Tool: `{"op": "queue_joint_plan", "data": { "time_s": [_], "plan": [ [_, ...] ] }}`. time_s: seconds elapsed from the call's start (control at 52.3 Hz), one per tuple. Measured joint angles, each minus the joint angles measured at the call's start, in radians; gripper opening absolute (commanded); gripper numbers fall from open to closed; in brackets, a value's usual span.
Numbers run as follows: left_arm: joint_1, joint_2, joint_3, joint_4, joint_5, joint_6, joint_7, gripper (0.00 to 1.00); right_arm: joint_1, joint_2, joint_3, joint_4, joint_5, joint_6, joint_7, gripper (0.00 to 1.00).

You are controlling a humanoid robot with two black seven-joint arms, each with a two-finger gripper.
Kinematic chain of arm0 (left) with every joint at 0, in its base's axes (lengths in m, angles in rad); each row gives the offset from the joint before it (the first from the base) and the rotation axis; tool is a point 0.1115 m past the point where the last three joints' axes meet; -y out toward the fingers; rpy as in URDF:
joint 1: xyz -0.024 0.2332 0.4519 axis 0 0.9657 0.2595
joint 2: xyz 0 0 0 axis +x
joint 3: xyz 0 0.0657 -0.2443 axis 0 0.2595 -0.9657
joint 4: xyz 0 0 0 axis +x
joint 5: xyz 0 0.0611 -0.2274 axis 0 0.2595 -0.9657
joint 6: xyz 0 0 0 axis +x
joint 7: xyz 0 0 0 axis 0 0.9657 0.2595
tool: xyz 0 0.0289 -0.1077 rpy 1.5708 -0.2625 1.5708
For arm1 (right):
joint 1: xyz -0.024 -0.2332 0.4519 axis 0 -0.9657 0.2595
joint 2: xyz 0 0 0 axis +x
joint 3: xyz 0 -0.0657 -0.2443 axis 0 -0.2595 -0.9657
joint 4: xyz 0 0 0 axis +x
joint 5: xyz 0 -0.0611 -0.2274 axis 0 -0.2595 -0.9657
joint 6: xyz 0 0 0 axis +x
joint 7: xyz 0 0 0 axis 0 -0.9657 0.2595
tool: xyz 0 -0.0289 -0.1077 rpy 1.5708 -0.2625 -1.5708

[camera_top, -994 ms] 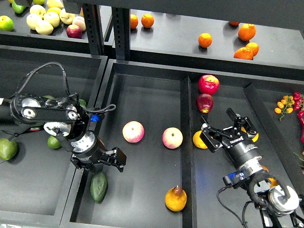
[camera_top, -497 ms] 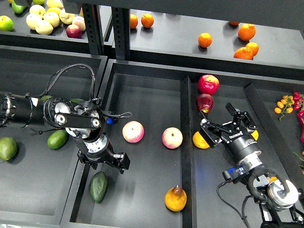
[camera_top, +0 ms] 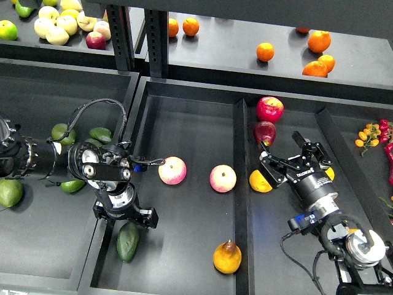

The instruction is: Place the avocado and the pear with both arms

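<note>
A: Starting at the left; the left gripper (camera_top: 132,217) hangs low over the middle bin's near-left corner, seen end-on and dark, so I cannot tell whether its fingers are parted; nothing shows in it. The avocado (camera_top: 128,241) lies on the bin floor just below it, close against the divider wall (camera_top: 103,246).

B: The risk there?

A: A finger could catch that wall, or nudge the glossy avocado so it rolls; that is my guess.

B: And rightward?

A: The pear (camera_top: 227,257) sits near the front edge, stem up, untouched; the right gripper (camera_top: 288,155) stands well apart from it in the neighbouring bin, fingers spread, empty, beside a yellow fruit (camera_top: 259,181); reaching across the partition (camera_top: 241,203), it might strike it or seize the wrong fruit.
</note>
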Motion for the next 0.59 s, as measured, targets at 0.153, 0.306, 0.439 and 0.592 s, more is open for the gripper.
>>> {"op": "queue_joint_plan", "data": {
  "time_s": [0.153, 0.306, 0.439, 0.592],
  "plan": [
    [0.027, -0.01, 0.0, 0.025, 0.001, 0.0, 0.0, 0.99, -0.001, 0.0, 0.0, 0.0, 0.001, 0.005, 0.0, 1.0],
    [0.04, -0.013, 0.0, 0.043, 0.002, 0.0, 0.0, 0.99, -0.004, 0.0, 0.0, 0.001, 0.001, 0.007, 0.0, 1.0],
    [0.046, -0.013, 0.0, 0.046, 0.002, 0.0, 0.0, 0.98, -0.004, 0.0, 0.0, 0.001, 0.001, 0.007, 0.0, 1.0],
    [0.058, -0.013, -0.001, 0.049, 0.002, 0.0, 0.0, 0.96, -0.007, 0.0, -0.001, 0.003, 0.001, 0.009, 0.0, 1.0]
  ]
}}
